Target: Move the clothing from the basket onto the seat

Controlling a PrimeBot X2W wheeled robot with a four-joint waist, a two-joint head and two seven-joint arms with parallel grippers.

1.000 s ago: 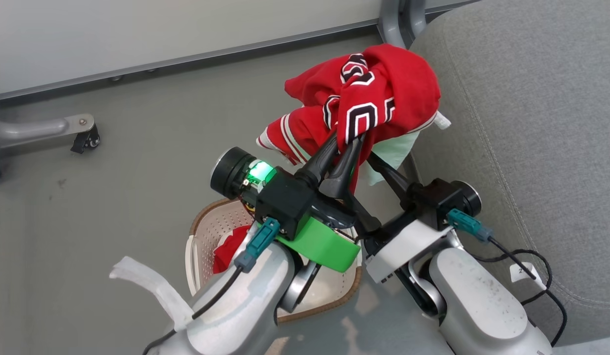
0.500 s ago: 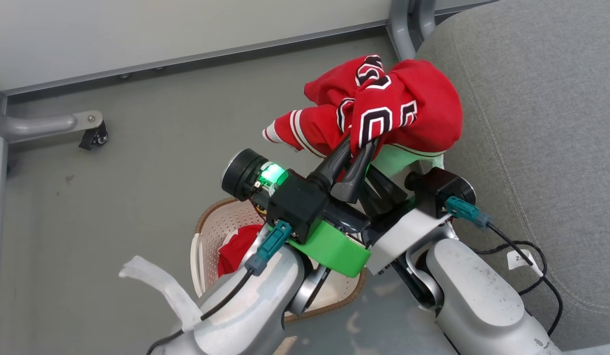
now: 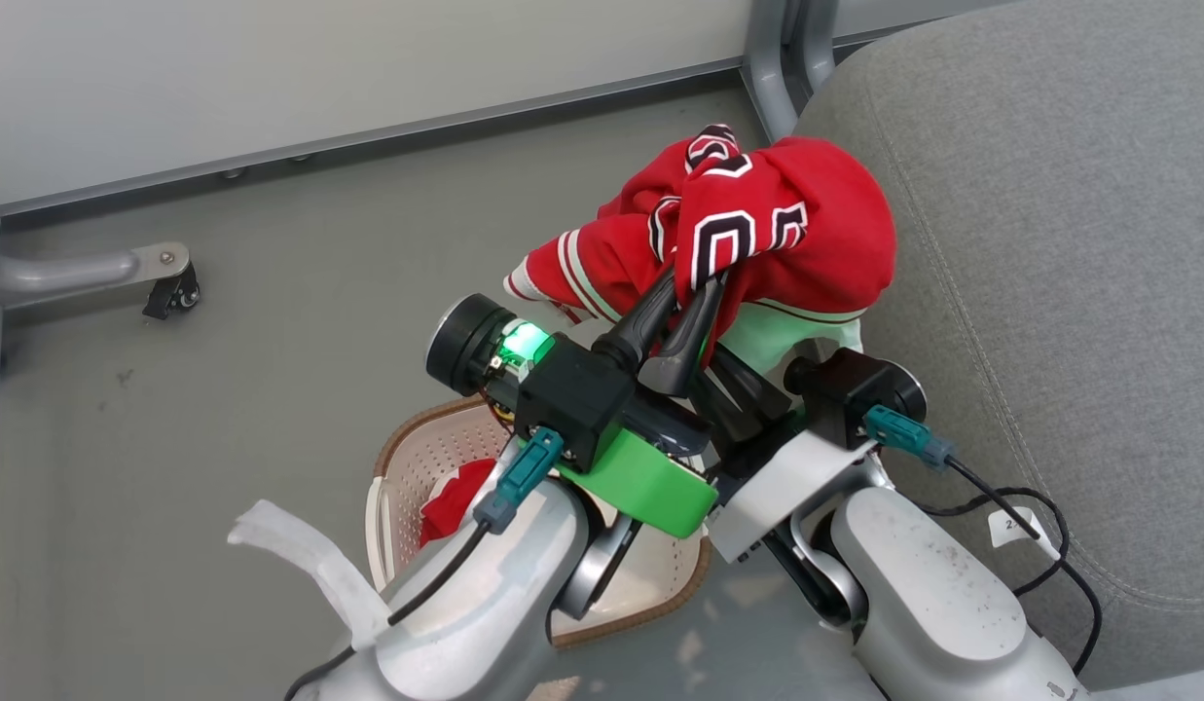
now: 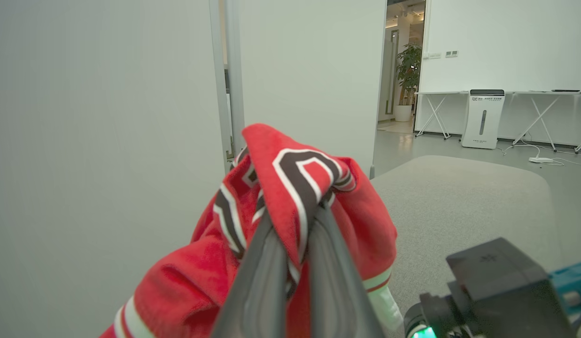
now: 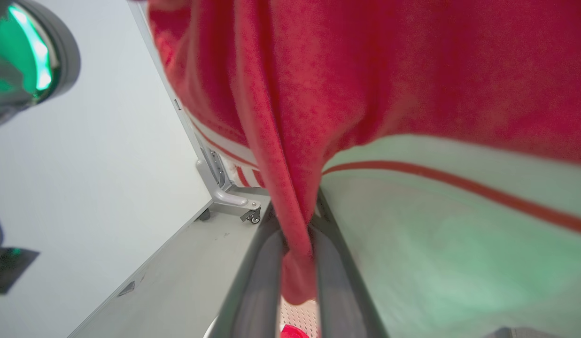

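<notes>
My left gripper (image 3: pixel 697 292) is clamped on a fold of the red sports jersey with white side stripes and dark white-edged lettering (image 3: pixel 806 234). In the left wrist view the lettered cloth drapes over both of its fingertips (image 4: pixel 262 263), which are pressed close together with fabric between them. My right gripper (image 5: pixel 297 230) is pinched on another hanging fold of the same jersey, with a strip of red cloth squeezed between its two fingers. In the head view those fingers reach up under the jersey's white-banded hem from the right.

The jersey is bunched up between the two grippers, lifted off the grey floor (image 3: pixel 271 292) and over the left edge of the large grey woven-fabric seat cushion (image 3: pixel 1049 243). I cannot tell whether it touches the cushion. One striped part sticks out to the left, above the floor.

Below my forearms, the small cream-white perforated plastic basket with the brown woven-look rim (image 3: pixel 421 428) stands on the floor near the seat's left edge, partly hidden by my arms. The plain red shorts (image 3: pixel 451 497) lie inside it, by its left wall.
</notes>
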